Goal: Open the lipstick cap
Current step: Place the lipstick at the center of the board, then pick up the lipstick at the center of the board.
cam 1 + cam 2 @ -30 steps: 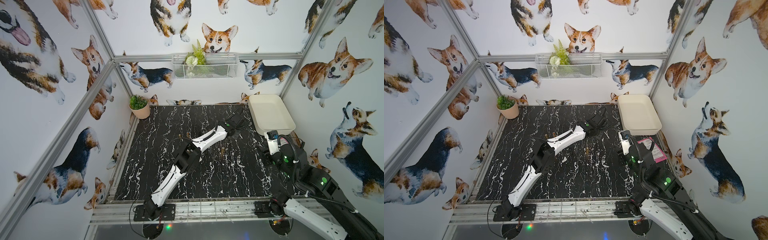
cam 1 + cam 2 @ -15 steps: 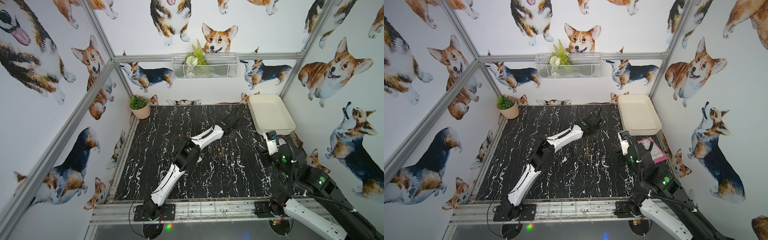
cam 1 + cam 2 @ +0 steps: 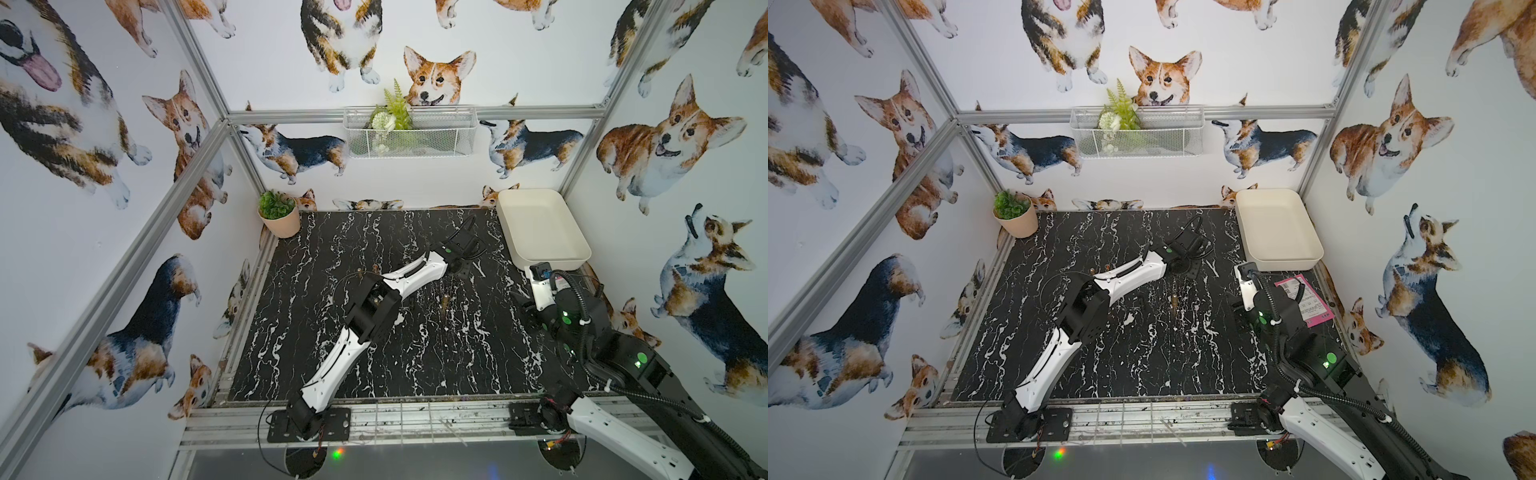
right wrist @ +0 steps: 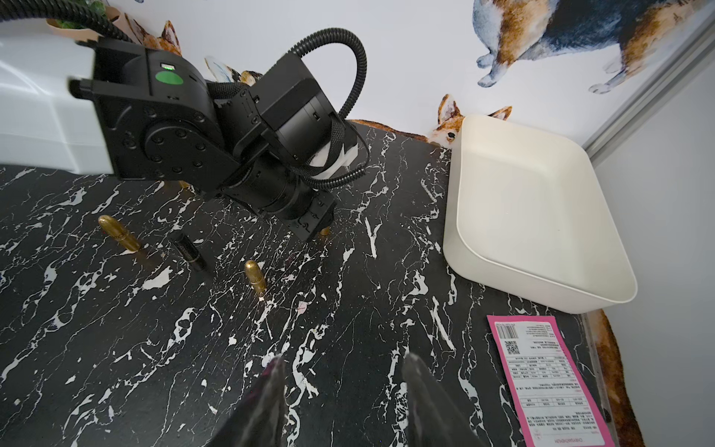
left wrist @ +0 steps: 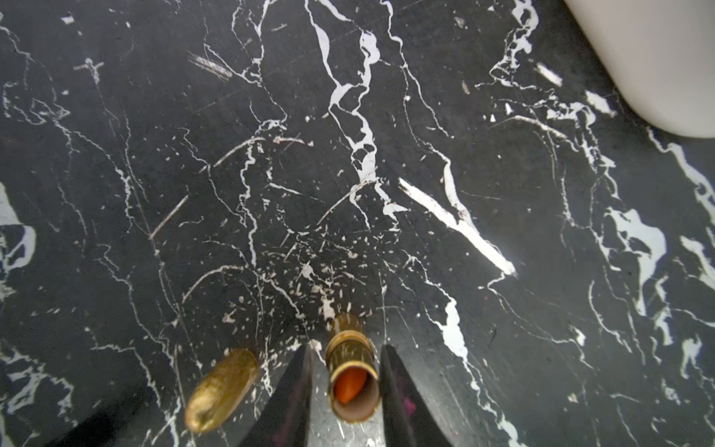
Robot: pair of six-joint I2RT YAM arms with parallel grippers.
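Having eased the left pincer (image 5: 347,346) from a tight pinch to slightly spread around the standing, uncapped lipstick (image 5: 350,371) on the far right of the table (image 5: 387,116) near the tray (image 5: 657,58), with the gold cap (image 5: 220,391) off beside it and the right pincer (image 4: 344,367) spread and empty, can likely count the opening as done.

i'm on a lab robot cell: alu frame (image 3: 291,115), corgi-print walls (image 3: 104,232), marble bench (image 3: 415,365), left arm (image 3: 332,365) + right arm (image 3: 615,428) bolted on.
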